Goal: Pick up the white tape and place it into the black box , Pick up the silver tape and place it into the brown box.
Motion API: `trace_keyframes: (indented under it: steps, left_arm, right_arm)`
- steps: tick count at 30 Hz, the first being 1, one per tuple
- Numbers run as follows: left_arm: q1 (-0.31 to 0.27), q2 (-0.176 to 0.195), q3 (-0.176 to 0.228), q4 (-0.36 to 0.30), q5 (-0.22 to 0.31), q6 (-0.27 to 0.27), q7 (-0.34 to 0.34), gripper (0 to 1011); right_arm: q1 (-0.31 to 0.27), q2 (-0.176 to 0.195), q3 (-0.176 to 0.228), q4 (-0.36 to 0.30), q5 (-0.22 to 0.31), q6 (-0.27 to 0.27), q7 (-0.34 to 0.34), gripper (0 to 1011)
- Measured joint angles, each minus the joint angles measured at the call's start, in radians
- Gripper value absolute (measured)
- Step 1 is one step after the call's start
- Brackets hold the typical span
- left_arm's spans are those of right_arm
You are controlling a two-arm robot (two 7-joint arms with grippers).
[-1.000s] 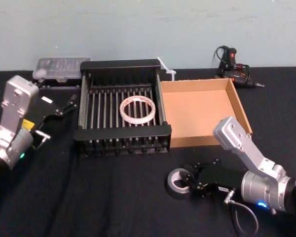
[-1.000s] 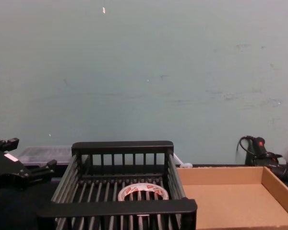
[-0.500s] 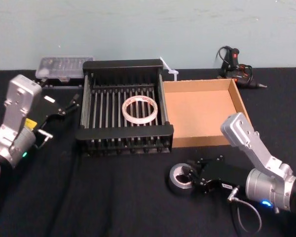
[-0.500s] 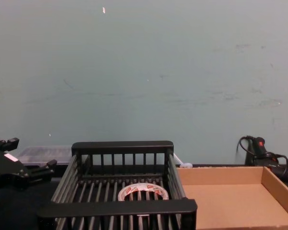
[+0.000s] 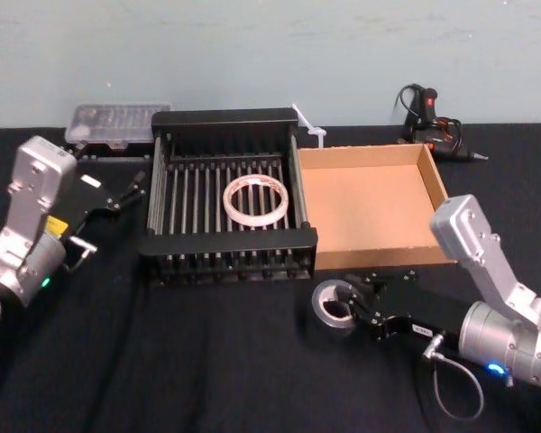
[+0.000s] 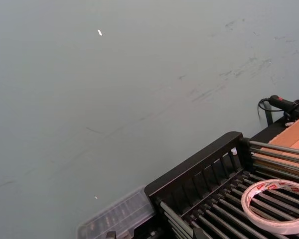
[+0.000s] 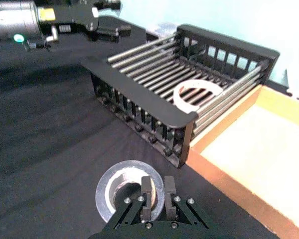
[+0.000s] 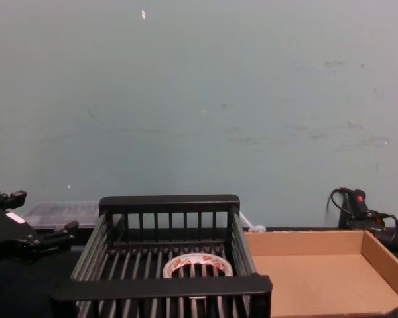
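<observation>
Silver tape (image 5: 335,307) sits clamped in the right gripper (image 5: 359,305).

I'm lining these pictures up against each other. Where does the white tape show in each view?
Head view: white tape lies flat in the middle of the black box.
Left wrist view: on the box's bars at the frame's lower right edge.
Right wrist view: inside the box, upper middle.
Chest view: low centre, behind the box's near rim.
Shared landmark: the black box.

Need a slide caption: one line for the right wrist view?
Right hand shut on the silver tape wall, beside the black box holding the white tape and the brown box.
</observation>
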Motion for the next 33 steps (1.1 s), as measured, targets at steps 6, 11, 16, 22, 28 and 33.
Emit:
trace_keyframes:
  steps: [6,11,16,22,28,33]
  left_arm:
    - [0.0,0.0,0.0,0.0,0.0,0.0,0.0,1001]
    - [0.0,0.0,0.0,0.0,0.0,0.0,0.0,1002]
    - [0.0,0.0,0.0,0.0,0.0,0.0,0.0,1001]
    - [0.0,0.0,0.0,0.0,0.0,0.0,0.0,1001]
    - [0.0,0.0,0.0,0.0,0.0,0.0,0.0,1001]
    - [0.0,0.0,0.0,0.0,0.0,0.0,0.0,1001]
  right_arm:
    - [-0.014,-0.002,0.019,-0.009,0.025,-0.028,-0.005,159]
    - [-0.027,-0.001,0.033,-0.019,0.042,-0.055,-0.015,159]
    - [-0.038,-0.002,0.046,-0.027,0.055,-0.077,-0.022,158]
    - [-0.061,-0.014,0.072,-0.039,0.075,-0.114,-0.044,159]
    - [-0.077,-0.028,0.088,-0.043,0.083,-0.14,-0.064,159]
    - [-0.089,-0.038,0.102,-0.045,0.087,-0.165,-0.069,159]
